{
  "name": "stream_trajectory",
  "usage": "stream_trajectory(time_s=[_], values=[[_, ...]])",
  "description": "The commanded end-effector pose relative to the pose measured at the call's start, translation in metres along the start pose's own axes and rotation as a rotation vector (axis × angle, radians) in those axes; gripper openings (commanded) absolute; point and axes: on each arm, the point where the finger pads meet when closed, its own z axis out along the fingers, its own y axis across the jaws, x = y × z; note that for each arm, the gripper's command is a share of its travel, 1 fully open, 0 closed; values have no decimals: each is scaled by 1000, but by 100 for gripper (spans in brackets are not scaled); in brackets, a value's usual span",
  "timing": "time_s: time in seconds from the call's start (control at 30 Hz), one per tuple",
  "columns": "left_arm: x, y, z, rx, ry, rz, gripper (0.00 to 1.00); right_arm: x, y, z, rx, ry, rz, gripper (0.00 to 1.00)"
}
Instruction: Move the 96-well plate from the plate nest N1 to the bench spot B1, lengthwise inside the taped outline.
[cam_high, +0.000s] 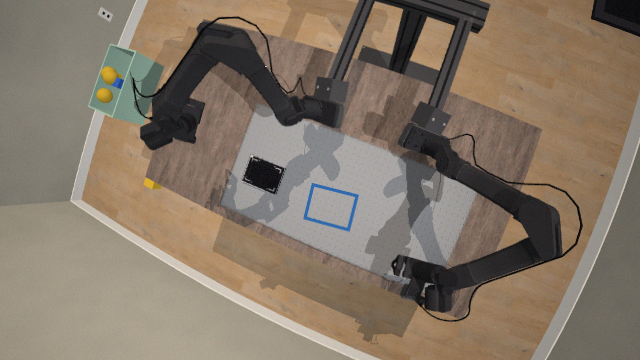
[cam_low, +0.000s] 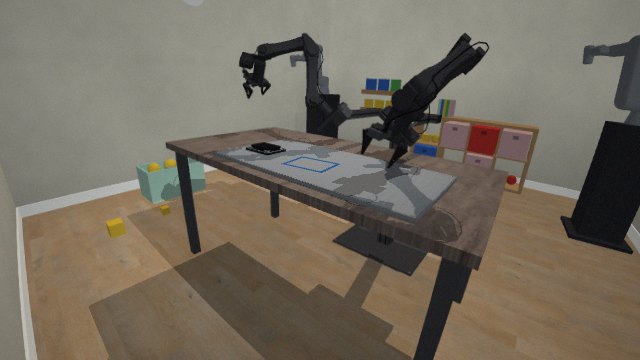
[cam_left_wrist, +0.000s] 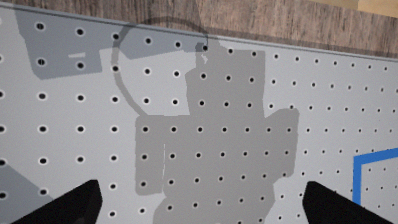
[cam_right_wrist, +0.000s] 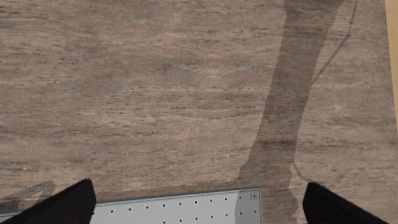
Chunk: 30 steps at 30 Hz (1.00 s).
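right claw (cam_high: 194, 121) (cam_low: 257, 93) (cam_right_wrist: 200, 184) open, empty, nearer | 96-well plate (cam_high: 263, 174) (cam_low: 266, 148) in nest, right and near of it, long axis left-right, roughly matching taped outline (cam_high: 306, 201) (cam_low: 330, 168) (cam_left_wrist: 357, 180) | left claw (cam_high: 401, 281) (cam_low: 376, 159) (cam_left_wrist: 202, 184) open, empty, beyond outline

- I see teal bin (cam_high: 149, 80) (cam_low: 153, 186) on flr w/ yellow balls (cam_high: 104, 95) (cam_low: 153, 168)
- 2 yellow cubes (cam_high: 150, 183) (cam_low: 115, 227) on flr, ext. view
- cubby unit (cam_low: 490, 123) w/ pink & red boxes (cam_low: 484, 140)
- wall outlet (cam_high: 105, 14), top view
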Motion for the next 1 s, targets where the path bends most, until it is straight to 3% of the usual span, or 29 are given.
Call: stream_trajectory(time_s=[0.0,0.1,0.17,0.27,0.47,0.6,0.67,0.73,0.97], values=[[-25,-65,5,32,-131,82,100,12,3,-8,-47,-92,-72,100],[-18,-129,-3,98,-184,183,100,45,19,-10,-137,-79,-177,100],[-18,-129,-3,98,-184,183,100,45,19,-10,-137,-79,-177,100],[-3,-191,-17,164,-242,285,100,86,40,-15,-262,-80,-313,100],[45,-287,-56,286,-346,471,100,167,77,-27,-500,-60,-565,100],[92,-339,-87,369,-424,600,100,207,90,-31,-588,-56,-693,100],[118,-359,-103,410,-462,665,100,222,93,-31,-614,-55,-738,100],[118,-359,-103,410,-462,665,100,222,93,-31,-614,-55,-738,100],[202,-396,-147,526,-585,863,100,259,100,-30,-671,-46,-864,100]])
